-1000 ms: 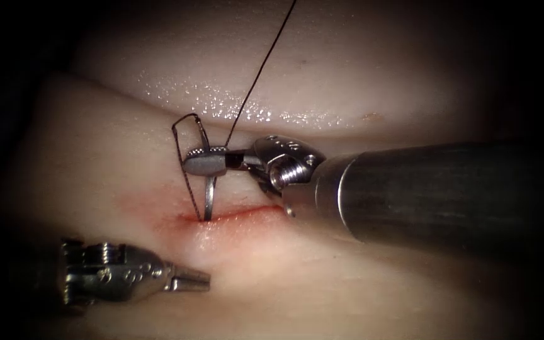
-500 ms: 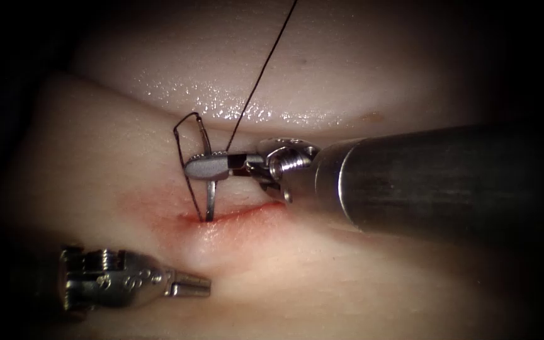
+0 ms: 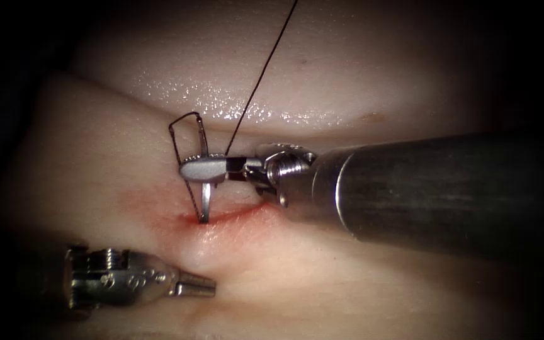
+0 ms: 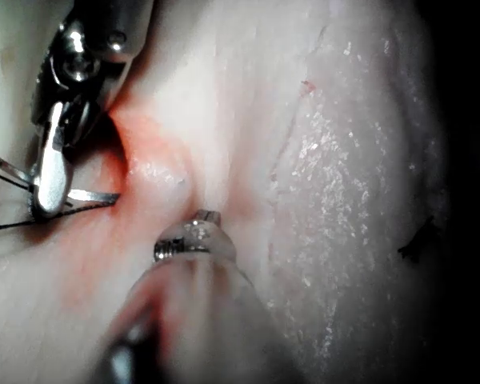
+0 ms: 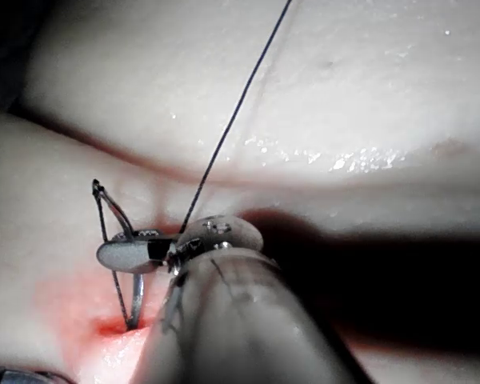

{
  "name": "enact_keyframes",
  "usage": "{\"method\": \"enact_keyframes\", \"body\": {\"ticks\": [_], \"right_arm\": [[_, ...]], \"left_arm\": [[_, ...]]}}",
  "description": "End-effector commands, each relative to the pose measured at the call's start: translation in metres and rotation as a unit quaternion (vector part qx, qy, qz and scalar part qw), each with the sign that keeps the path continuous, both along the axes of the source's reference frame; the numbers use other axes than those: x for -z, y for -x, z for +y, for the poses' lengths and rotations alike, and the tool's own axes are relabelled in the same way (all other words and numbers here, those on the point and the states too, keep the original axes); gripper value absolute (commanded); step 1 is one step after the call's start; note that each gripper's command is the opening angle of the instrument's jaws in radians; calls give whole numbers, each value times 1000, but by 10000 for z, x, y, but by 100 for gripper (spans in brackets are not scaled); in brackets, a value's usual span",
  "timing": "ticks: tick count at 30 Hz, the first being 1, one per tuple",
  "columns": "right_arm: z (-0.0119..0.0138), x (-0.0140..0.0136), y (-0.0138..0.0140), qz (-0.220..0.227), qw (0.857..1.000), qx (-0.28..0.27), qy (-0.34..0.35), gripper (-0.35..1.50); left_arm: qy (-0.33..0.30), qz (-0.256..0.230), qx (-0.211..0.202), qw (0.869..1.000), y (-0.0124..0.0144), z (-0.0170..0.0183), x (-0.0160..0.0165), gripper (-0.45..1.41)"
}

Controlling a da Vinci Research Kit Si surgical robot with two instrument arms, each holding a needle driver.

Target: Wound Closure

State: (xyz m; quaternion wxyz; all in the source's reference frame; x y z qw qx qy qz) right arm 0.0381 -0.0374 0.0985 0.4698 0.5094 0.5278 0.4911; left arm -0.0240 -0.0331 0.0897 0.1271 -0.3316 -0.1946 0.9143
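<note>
One needle (image 3: pixel 205 200) tip hides in the cut (image 3: pixel 234 216); right end effector (image 3: pixel 204 169) clamps its middle, left end effector (image 3: pixel 196 288) closed, empty.

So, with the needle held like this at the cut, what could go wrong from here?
1. The right hand is shut on the needle mid-curve while its tip sits in the cut; a twist might tear the tissue edge.
2. The thread loops beside the needle near this hand and could snag.
3. The left hand, shut on nothing, waits below the cut, apart from the needle; its tip presses on the skin, creasing it.
</note>
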Motion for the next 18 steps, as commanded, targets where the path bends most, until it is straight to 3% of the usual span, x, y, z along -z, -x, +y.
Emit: {"method": "enact_keyframes", "body": {"ticks": [1,18], "right_arm": [[-1,0,-9,3,1000,2,-6,-35],[-18,22,-12,10,995,44,-92,-35]], "left_arm": [[-1,-1,-1,1000,6,-6,-7,-45],[-4,-2,-2,1000,5,-7,-2,-45]]}}
